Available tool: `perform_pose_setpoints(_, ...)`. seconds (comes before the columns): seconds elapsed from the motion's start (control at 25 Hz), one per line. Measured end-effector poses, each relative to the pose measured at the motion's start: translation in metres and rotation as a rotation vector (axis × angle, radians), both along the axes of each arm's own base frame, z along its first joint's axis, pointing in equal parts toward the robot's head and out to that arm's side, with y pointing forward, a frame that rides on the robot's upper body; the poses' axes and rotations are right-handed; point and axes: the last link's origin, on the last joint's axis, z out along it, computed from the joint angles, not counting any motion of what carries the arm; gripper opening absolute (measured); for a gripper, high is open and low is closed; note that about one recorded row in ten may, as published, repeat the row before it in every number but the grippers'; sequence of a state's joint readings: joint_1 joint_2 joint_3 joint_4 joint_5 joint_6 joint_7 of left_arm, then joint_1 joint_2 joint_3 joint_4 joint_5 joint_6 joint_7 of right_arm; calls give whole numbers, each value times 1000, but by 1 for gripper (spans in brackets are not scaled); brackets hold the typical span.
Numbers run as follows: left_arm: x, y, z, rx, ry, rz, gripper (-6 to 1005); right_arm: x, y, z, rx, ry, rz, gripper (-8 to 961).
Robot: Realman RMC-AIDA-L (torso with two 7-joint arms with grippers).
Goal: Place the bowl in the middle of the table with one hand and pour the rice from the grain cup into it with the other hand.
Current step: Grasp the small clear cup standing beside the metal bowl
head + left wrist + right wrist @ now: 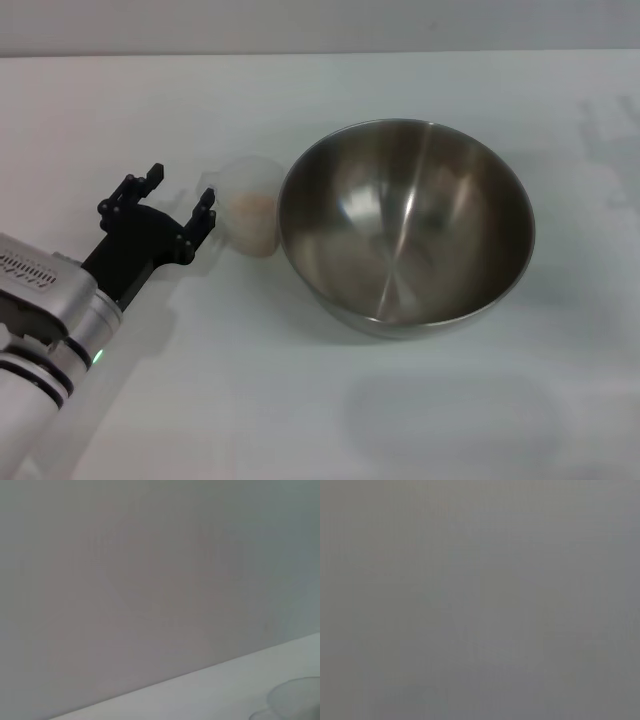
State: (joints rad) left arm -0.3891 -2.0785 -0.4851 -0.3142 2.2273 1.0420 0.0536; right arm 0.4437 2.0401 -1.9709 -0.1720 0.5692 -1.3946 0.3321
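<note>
The steel bowl (406, 225) stands upright on the white table (320, 400), right of centre, and is empty inside. The clear grain cup (250, 205) stands just to the bowl's left, touching or nearly touching its side, with pale rice (252, 203) in it. My left gripper (180, 200) is open, its black fingers just left of the cup, the right one at its handle. The cup's rim shows faintly in the left wrist view (295, 700). The right gripper is out of view.
The table's far edge (320, 53) runs along the top of the head view. The right wrist view shows only plain grey.
</note>
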Motion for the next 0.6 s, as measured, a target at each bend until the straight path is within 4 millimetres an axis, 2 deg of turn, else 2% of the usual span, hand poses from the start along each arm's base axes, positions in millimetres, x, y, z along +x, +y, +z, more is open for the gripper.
perform_pose_setpoints(0.4, 0, 18, 3, 16, 0, 56, 647, -1, 2, 1, 1, 0, 1, 547)
perform_pose_setpoints(0.6, 3, 20, 3, 14, -8, 54, 519, -1, 3, 1, 2, -1, 1, 547)
